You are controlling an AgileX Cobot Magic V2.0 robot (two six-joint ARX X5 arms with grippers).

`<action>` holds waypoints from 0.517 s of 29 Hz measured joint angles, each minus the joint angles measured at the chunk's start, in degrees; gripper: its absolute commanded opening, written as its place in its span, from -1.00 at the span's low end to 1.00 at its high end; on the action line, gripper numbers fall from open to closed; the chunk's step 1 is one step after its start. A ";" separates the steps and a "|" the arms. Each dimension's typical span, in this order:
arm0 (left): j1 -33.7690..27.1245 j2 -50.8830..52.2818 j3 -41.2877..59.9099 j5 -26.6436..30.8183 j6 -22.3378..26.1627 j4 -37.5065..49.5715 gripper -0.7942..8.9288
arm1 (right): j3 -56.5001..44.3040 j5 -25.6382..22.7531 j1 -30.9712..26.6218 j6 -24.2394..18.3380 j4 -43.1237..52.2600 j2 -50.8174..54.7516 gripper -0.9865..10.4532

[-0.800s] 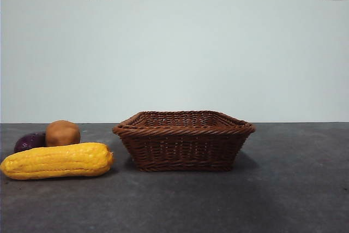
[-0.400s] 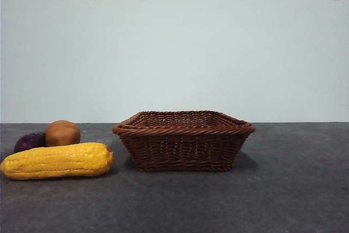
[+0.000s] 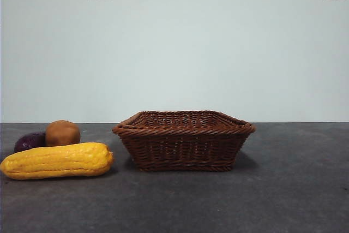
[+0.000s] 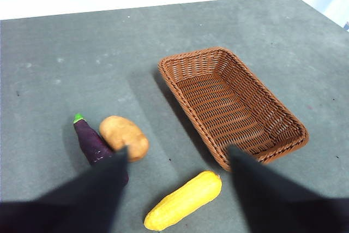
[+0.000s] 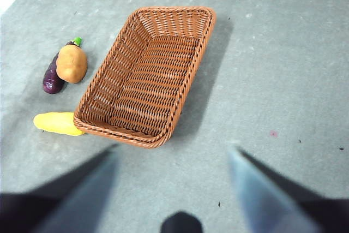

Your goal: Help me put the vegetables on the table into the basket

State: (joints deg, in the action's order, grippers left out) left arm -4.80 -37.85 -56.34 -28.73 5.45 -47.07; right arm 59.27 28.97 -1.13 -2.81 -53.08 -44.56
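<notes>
Three vegetables lie beside the basket.

Clearance layout. The basket stands alone on the worktop, its interior open from above, with bare surface along its whole right side and in front. To its left the corn cob lies lengthwise, its tip near the basket wall but apart from it, leaving a narrow gap. Behind the cob, the potato and eggplant sit pressed together, so no passage exists between them; the wrist views show a strip of bare worktop separating this pair from the cob. Both end effectors, left and right, hang above, jaws spread wide.
</notes>
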 measured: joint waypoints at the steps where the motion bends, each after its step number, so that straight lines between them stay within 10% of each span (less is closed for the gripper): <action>1: 0.09 -0.46 0.00 0.00 0.00 0.00 0.75 | 0.02 0.04 0.00 0.00 0.00 -0.17 0.31; 15: 0.09 -3.65 0.00 -1.73 0.13 1.70 0.75 | 11.52 -0.59 10.27 5.38 12.76 -30.77 0.27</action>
State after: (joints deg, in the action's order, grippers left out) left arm -4.71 -41.50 -56.34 -30.46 5.58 -45.36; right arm 70.78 28.38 9.15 2.57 -40.32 -75.33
